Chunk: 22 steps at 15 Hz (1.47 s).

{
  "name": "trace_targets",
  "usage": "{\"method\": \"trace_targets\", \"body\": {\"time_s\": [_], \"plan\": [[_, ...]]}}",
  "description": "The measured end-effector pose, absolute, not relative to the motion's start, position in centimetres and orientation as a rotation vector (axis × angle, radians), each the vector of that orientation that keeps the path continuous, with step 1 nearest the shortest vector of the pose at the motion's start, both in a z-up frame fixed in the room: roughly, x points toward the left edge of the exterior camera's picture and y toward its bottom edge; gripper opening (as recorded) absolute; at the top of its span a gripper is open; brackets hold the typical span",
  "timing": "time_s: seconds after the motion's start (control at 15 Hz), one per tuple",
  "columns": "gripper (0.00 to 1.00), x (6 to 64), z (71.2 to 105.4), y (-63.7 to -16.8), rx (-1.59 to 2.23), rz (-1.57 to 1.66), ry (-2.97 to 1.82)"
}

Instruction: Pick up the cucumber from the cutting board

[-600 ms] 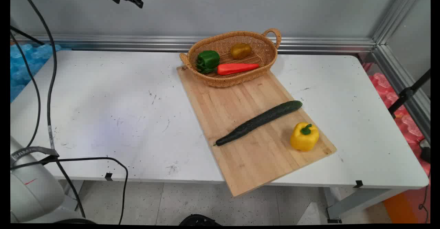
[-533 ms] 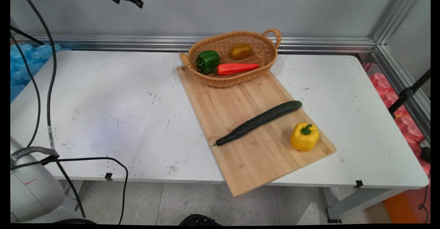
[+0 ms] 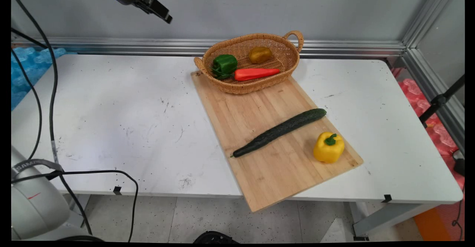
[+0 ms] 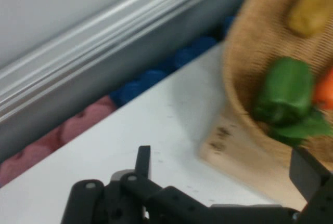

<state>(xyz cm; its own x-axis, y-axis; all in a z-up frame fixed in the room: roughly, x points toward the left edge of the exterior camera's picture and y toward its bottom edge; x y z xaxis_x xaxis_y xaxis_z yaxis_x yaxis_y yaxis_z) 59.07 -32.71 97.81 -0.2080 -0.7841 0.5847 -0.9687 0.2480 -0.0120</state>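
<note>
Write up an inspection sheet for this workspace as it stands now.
Surface: white table, scuffed and speckled; a wooden cutting board lies on it, its near corner past the table's front edge.
Things: wicker basket on the board's far end, holding a green pepper, a carrot and a potato; a cucumber and a yellow pepper lie on the board, apart.
Clutter: nothing seen.
Gripper: gripper raised high at the upper left, open, holding nothing; nearest to the basket.
Cables: black cables hang at the left.
Surroundings: grey wall with metal rails; blue padding left, pink padding right.
</note>
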Motion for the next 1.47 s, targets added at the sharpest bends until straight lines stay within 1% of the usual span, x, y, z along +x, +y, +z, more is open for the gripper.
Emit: {"method": "trace_targets", "body": {"time_s": [0.33, 0.8, 1.07, 1.47], "plan": [[1.00, 54.2, 98.1, -31.7, 1.353, 0.409, -2.207], [1.00, 47.7, 97.7, -30.6, 1.116, 0.261, -2.332], [1.00, 42.9, 96.8, -30.4, 1.040, 0.182, -2.368], [1.00, 36.8, 94.4, -30.9, 1.000, 0.135, -2.406]]}}
